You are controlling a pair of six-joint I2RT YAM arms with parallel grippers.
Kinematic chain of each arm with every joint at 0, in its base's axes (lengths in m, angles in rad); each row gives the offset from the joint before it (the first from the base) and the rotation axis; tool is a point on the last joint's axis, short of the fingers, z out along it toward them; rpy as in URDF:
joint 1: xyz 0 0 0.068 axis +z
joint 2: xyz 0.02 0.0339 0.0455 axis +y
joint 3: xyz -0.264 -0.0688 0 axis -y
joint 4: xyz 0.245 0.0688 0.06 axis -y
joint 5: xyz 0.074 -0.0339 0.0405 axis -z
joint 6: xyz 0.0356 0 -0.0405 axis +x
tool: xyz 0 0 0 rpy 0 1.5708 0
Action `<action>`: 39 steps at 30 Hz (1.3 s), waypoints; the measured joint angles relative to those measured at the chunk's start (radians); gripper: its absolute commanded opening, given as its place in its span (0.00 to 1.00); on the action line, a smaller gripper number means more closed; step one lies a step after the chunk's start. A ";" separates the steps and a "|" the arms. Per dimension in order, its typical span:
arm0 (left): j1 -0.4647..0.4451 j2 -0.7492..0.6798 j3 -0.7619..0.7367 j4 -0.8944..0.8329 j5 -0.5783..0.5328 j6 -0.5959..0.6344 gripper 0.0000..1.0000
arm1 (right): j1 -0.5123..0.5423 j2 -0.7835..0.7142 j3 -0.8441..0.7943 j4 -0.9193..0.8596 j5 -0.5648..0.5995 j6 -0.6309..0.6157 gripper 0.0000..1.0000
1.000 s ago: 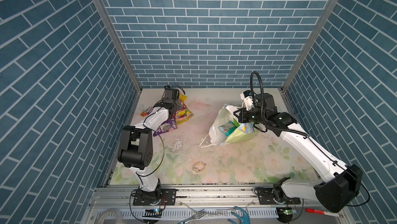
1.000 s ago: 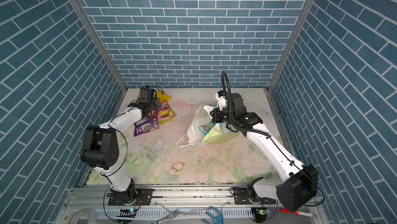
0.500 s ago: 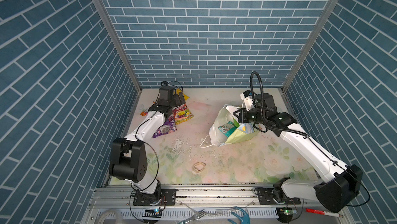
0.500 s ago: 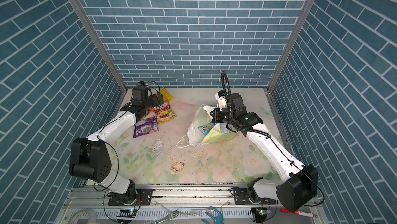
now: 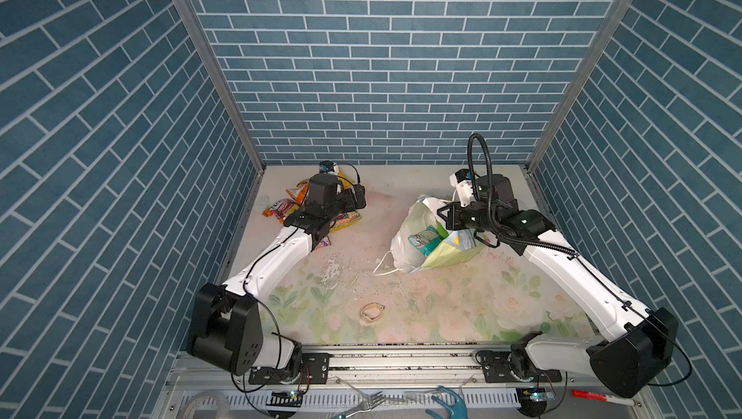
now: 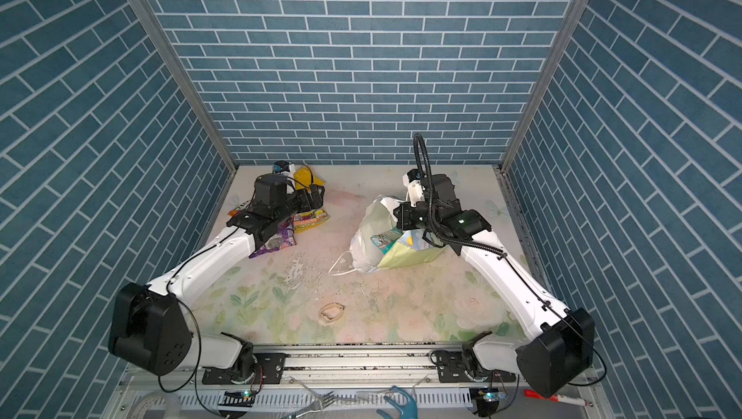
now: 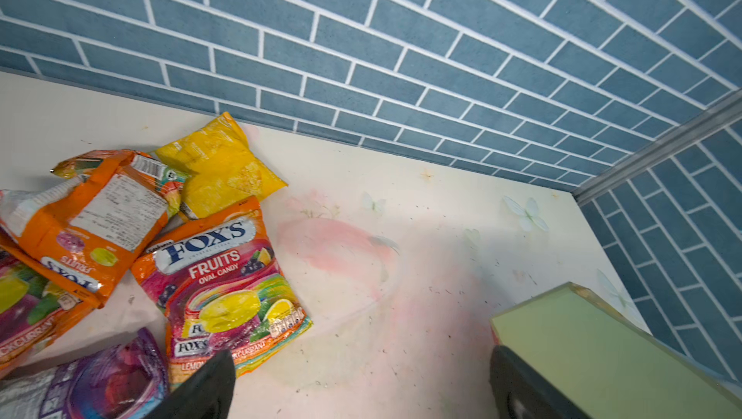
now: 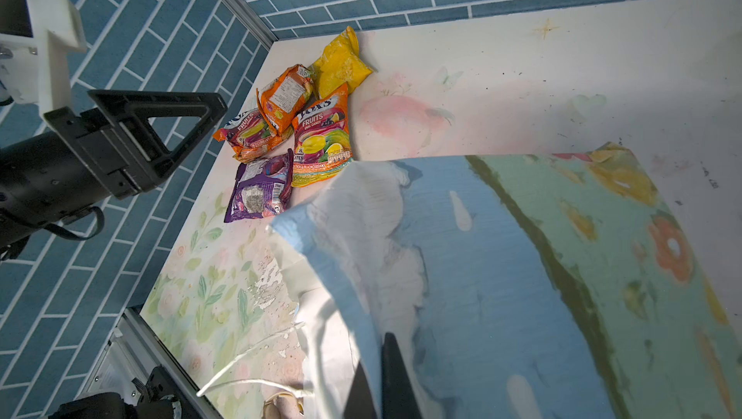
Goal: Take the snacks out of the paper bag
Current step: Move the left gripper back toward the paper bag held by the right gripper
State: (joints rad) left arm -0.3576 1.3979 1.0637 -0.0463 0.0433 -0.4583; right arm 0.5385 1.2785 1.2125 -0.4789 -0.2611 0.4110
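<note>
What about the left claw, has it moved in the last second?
Yes. The open left gripper has swung rightward, from over the snack packets to their edge, toward the paper bag, which has not shifted.

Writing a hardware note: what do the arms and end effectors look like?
Left arm and right arm: white shells, black joints, thin black cables. A ribbed black hose loops over the right one. Left end effector and right end effector are black; the left's finger shows an open triangular frame.

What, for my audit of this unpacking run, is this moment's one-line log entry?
left gripper: open, empty, by unpacked snacks | right gripper: shut on paper bag rim | teal packet: in bag
</note>
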 measured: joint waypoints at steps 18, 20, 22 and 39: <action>-0.119 -0.151 -0.193 0.198 0.224 -0.009 1.00 | 0.000 0.003 0.014 -0.044 0.047 -0.053 0.00; -0.121 -0.154 -0.215 0.232 0.243 -0.009 1.00 | 0.000 0.003 0.013 -0.044 0.055 -0.054 0.00; -0.122 -0.156 -0.243 0.275 0.260 -0.013 0.99 | 0.000 0.003 0.013 -0.045 0.063 -0.054 0.00; -0.156 -0.157 -0.356 0.533 0.313 -0.046 0.97 | 0.000 0.006 0.013 -0.055 0.135 -0.166 0.00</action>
State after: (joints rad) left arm -0.5137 1.2407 0.7082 0.4866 0.3561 -0.5041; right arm 0.5385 1.2842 1.2259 -0.5335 -0.1265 0.2455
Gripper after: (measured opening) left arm 0.978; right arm 0.047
